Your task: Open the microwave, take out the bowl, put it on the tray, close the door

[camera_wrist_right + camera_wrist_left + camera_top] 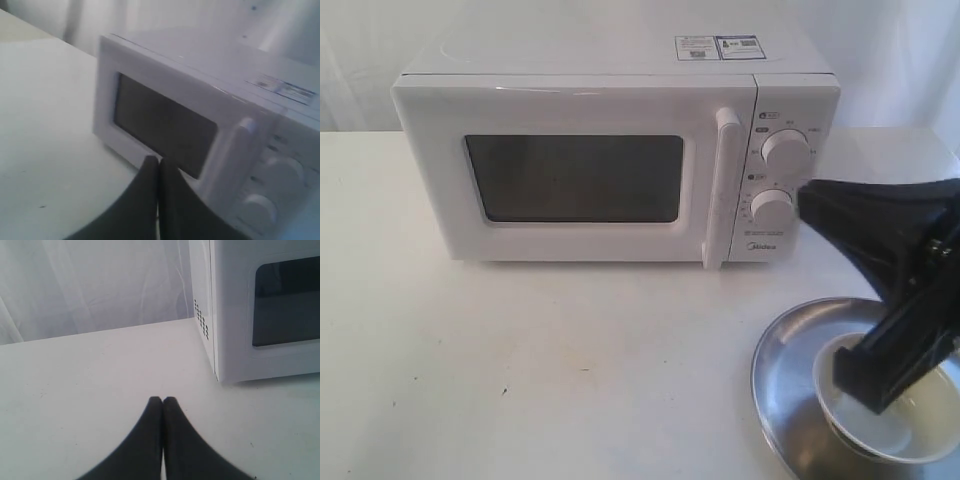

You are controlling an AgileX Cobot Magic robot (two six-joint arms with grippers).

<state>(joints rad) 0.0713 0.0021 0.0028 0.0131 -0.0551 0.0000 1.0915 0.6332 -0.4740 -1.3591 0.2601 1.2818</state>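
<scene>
The white microwave (610,90) stands at the back of the table with its door (580,115) closed flat against the front and its bar handle (725,185) upright. At the front right lies the silver tray (790,370), and the small white bowl (865,428) sits in it. My right gripper (805,205) hangs above the tray, shut and empty, its tip pointing at the knobs (783,150). The right wrist view shows that gripper (158,161) shut in front of the door window (165,125). My left gripper (162,400) is shut on nothing, high over the table beside the microwave's left side (200,300).
A white curtain (100,285) hangs behind the table. The bare white tabletop (570,360) stretches in front of the microwave. The tray reaches to the table's front right corner, partly under my right arm (900,350).
</scene>
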